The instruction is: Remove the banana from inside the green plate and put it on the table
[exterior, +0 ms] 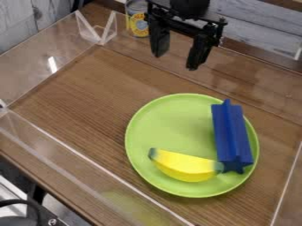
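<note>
The yellow banana (186,165) lies inside the green plate (177,128), near its front rim. A blue star-shaped prism (231,135) rests on the plate's right side, its near end close to the banana. My gripper (177,51) hangs open at the back of the table (94,93), its dark fingers pointing down, well behind the plate and holding nothing.
Clear acrylic walls (48,62) border the tabletop on the left, back and front. A yellow object (139,24) stands behind the back wall beside the arm. Bare wood lies left of the plate.
</note>
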`<state>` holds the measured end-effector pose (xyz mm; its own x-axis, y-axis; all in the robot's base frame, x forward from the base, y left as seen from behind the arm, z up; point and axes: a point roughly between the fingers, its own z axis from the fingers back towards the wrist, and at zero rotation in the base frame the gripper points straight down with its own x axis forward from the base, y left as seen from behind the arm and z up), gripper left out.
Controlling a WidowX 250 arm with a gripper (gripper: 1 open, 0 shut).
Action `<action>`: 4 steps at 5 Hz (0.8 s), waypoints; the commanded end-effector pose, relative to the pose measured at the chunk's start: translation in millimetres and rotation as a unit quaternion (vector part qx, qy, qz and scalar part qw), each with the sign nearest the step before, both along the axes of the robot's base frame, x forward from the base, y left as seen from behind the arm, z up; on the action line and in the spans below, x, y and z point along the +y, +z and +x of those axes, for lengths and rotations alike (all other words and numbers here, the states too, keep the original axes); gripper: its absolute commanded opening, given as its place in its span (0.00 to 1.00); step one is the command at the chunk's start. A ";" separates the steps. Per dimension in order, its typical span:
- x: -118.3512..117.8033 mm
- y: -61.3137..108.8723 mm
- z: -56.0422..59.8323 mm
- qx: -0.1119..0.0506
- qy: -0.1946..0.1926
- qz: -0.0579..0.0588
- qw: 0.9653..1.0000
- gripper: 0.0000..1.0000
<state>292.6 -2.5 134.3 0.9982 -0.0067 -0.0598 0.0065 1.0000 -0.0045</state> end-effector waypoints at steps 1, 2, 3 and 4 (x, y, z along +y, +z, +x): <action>-10.0 -1.8 -18.9 -0.007 0.054 -0.002 0.998 1.00; -24.2 -3.5 -45.7 -0.028 0.126 -0.010 0.992 1.00; -36.0 -8.1 -68.8 -0.051 0.209 -0.020 0.976 1.00; -44.1 -20.1 -79.8 -0.065 0.274 -0.034 0.959 1.00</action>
<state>209.4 -45.1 105.6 0.8511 0.5247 0.0187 -0.5220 0.8493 -0.0787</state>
